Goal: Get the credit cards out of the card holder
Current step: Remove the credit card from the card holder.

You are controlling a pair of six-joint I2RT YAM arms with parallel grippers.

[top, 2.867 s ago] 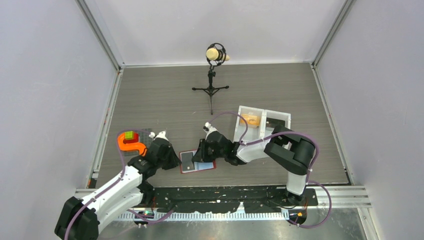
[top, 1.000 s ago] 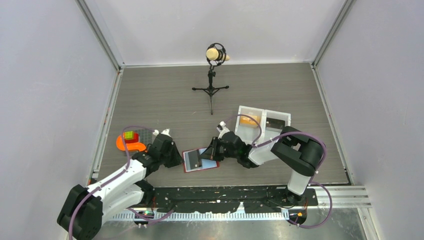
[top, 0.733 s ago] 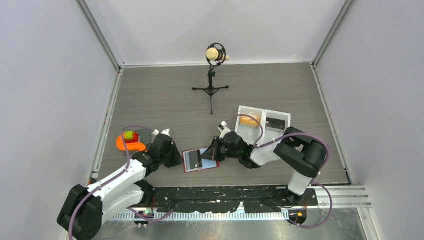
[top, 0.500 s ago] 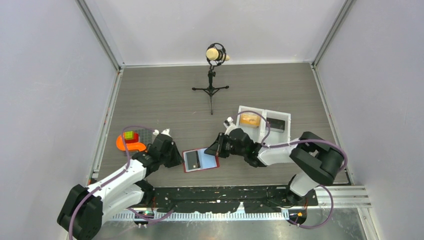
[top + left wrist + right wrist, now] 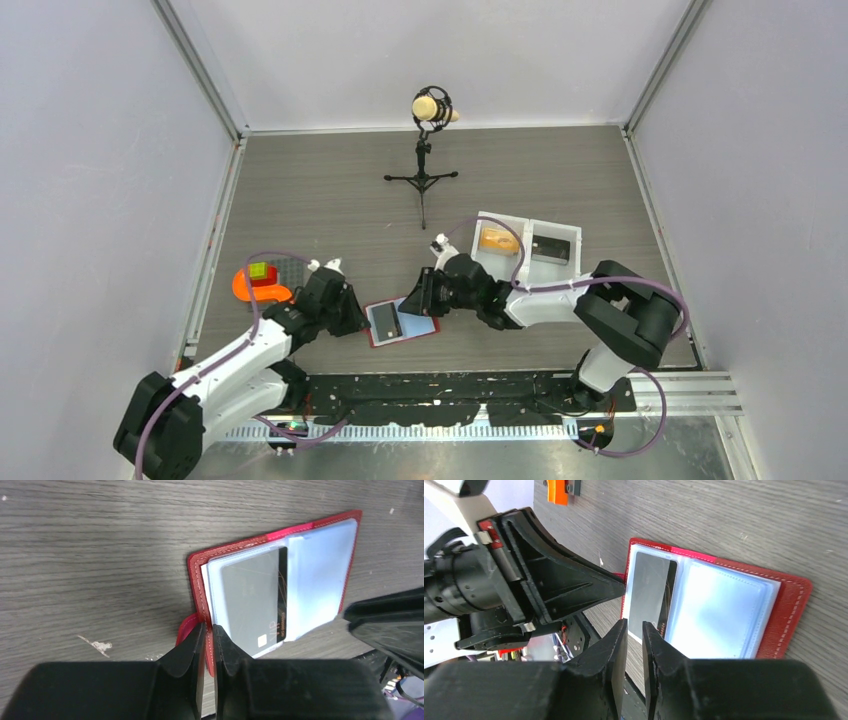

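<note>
Credit cards were only partly out, by the look of it: one dark grey card [image 5: 250,600] sat in the left pocket of the card holder [image 5: 315,575], which lay open on the tabletop [image 5: 330,200] between the two arms, its right pocket apparently empty. The left hand [image 5: 207,630], fingers narrow, pinched the holder's red edge. The right hand [image 5: 635,625], drawn to a slit, hung at the card's near edge; it was not gripping the card. Something dark lay in the white tray [image 5: 528,222], too small to identify.
</note>
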